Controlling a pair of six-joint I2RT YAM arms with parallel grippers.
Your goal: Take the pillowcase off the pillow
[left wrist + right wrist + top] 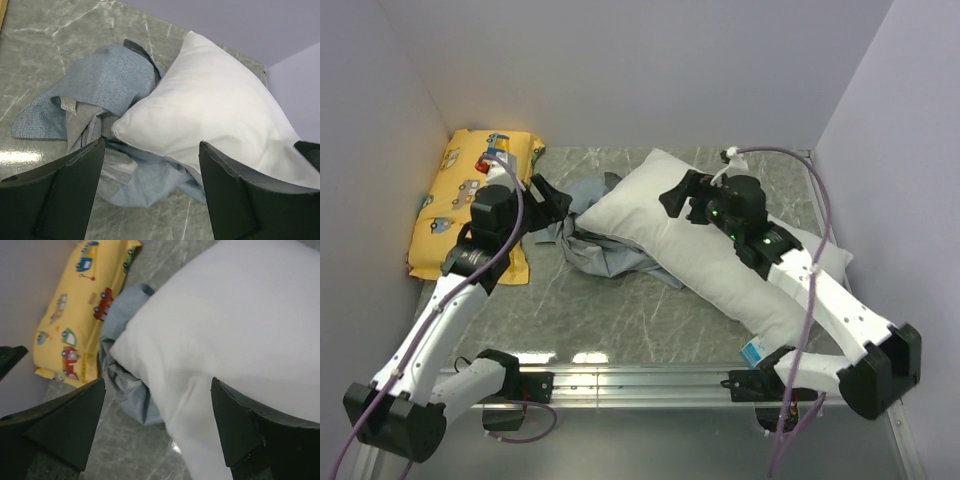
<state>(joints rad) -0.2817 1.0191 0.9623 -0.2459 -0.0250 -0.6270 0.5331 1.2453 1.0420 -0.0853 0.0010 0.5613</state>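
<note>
My left claw point(152, 147) is hanging spread and empty high above the crumpled pillowcase point(107, 82), which is lying bunched under the pillow point(220, 105)'s corner. My right claw point(157, 385) is gaping over the pillow, gripping nothing.

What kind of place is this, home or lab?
Probably a lab test cell: plain walls box in a marble-look table, the left arm and right arm mount on a metal rail, and a pillow and pillowcase are the props.
</note>
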